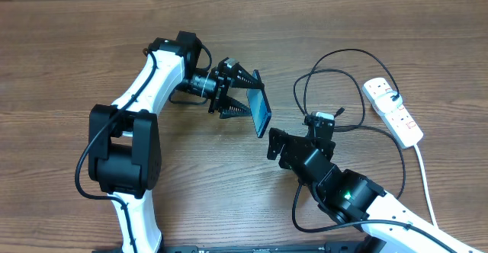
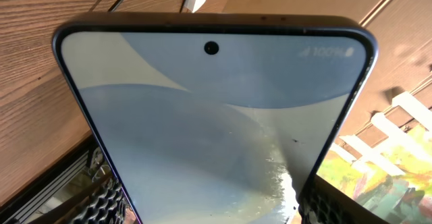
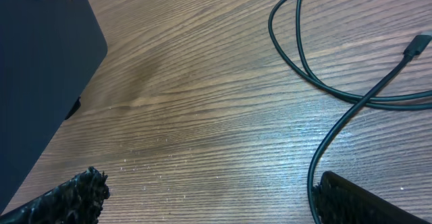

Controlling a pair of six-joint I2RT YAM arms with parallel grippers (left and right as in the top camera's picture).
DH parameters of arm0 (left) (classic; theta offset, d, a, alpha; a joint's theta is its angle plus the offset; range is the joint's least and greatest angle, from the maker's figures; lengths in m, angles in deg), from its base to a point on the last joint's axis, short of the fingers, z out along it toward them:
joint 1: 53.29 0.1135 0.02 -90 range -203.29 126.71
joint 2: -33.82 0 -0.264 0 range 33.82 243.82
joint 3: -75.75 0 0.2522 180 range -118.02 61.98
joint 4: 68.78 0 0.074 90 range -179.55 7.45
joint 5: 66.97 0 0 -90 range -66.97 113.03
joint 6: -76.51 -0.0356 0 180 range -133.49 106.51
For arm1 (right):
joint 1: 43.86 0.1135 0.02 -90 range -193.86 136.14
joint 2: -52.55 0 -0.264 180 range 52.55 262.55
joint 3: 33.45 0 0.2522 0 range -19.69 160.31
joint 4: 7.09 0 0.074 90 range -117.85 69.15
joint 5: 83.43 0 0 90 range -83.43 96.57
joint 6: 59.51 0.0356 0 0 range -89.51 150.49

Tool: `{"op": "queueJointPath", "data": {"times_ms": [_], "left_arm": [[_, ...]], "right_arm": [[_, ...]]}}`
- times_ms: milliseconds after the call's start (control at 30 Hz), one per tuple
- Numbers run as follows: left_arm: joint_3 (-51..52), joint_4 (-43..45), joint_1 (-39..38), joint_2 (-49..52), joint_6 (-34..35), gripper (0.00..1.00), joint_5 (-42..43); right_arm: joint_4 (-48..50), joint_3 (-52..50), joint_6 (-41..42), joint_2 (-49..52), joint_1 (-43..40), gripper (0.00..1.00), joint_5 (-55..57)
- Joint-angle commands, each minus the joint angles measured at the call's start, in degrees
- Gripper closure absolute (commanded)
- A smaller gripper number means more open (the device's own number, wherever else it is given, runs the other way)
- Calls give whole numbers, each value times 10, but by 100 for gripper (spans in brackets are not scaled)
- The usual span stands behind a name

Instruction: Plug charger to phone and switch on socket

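Left arm bent at the elbow, wrist turned sideways. Left gripper [image 1: 242, 94] grasps the phone [image 1: 261, 112], held on edge over the wood-grain desk [image 1: 76, 40]. The left wrist view shows its lit screen and punch-hole lens; the right wrist view shows only its matte dark back. Right gripper [image 1: 297, 133] spread wide, empty, just beside the phone. Charger [image 3: 358, 104] lies in loose loops, tip free. White socket [image 1: 393, 112] far right.

Black charger [image 3: 271, 23], white socket [image 1: 393, 112], phone [image 2: 216, 136] screen swirled blue-grey.
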Motion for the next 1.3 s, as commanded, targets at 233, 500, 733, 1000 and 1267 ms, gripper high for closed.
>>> {"op": "queueJointPath", "data": {"times_ms": [233,500,733,1000,1267], "left_arm": [[-16,14,1,0,-13,52,24],[-16,26,9,0,-6,52,16],[-16,28,19,0,-3,52,16],[-16,30,19,0,-2,52,10],[-16,30,19,0,4,52,10]], "right_arm": [[-1,18,-53,-3,1,0,10],[-130,84,-140,-90,14,1,-80],[-64,89,-140,-143,31,0,-147],[51,80,-139,25,41,0,-30],[146,80,-138,97,44,5,61]]}}
